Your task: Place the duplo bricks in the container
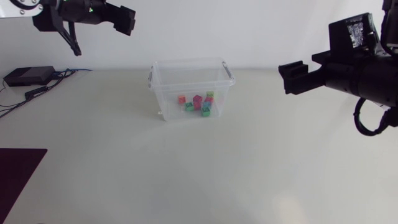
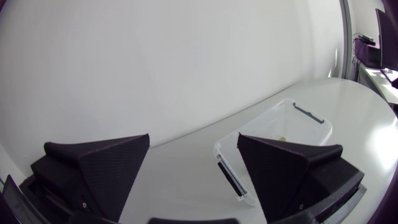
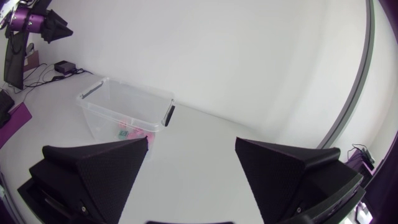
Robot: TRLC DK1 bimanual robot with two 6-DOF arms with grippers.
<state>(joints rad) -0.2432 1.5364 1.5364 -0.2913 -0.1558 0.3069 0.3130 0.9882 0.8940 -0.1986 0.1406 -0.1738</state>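
A clear plastic container (image 1: 163, 93) with grey handle clips stands at the back middle of the table. Several duplo bricks (image 1: 199, 102) lie on its floor, among them an orange one (image 1: 181, 99), a magenta one and green ones. My left gripper (image 1: 126, 20) hangs high at the back left, open and empty, well away from the box. Its wrist view shows the spread fingers (image 2: 109, 171) with the container (image 2: 298, 121) ahead of them. My right gripper (image 1: 292, 78) is raised to the right of the box, open and empty. Its view has the container (image 3: 118, 106) ahead.
A black box with cables (image 1: 28, 76) sits at the table's back left corner. A dark mat (image 1: 18, 177) lies at the front left edge. The white tabletop (image 1: 205, 168) stretches in front of the container.
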